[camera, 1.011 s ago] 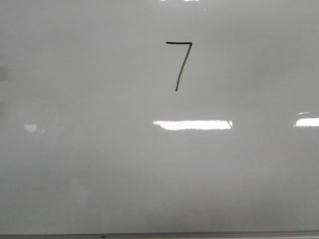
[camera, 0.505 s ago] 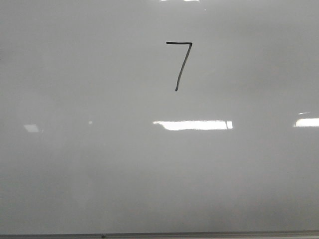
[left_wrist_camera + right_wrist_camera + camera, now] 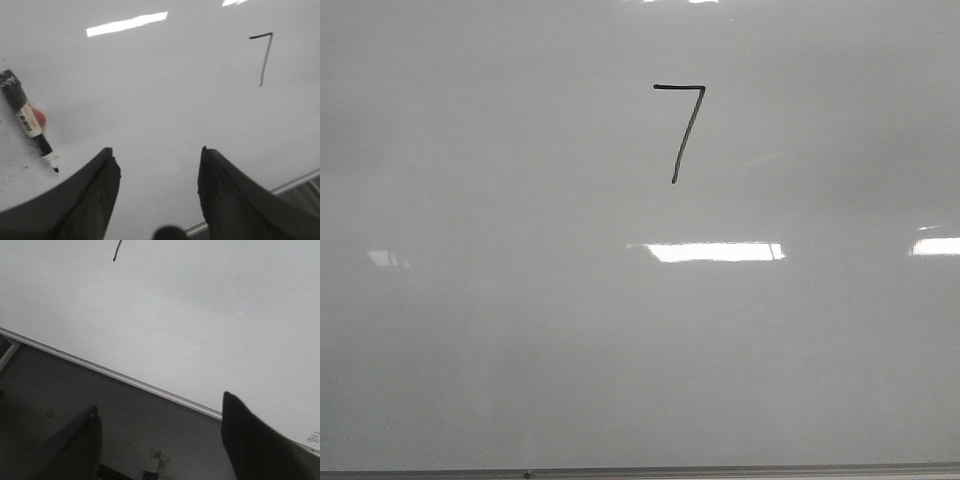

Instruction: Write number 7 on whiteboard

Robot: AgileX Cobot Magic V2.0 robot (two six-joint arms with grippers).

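Note:
A thin black number 7 (image 3: pixel 680 128) is drawn on the upper middle of the glossy whiteboard (image 3: pixel 520 360). It also shows in the left wrist view (image 3: pixel 263 55), and only the end of its downstroke (image 3: pixel 116 252) shows in the right wrist view. My left gripper (image 3: pixel 157 154) is open and empty above the board (image 3: pixel 165 100). A black marker (image 3: pixel 27 117) with a white label lies uncapped on the board, apart from the left gripper. My right gripper (image 3: pixel 159 407) is open and empty over the board's framed edge (image 3: pixel 150 387). Neither gripper shows in the front view.
The whiteboard's thin grey metal frame (image 3: pixel 720 470) runs along the near edge. Bright glare patches (image 3: pixel 715 251) lie on the board. Dark grey table surface (image 3: pixel 100 410) lies beyond the frame, with a scrap of tape (image 3: pixel 157 460). A small red object (image 3: pixel 39 118) sits beside the marker.
The 7 and the board have not moved. Only faint shadows and reflections on the board have shifted.

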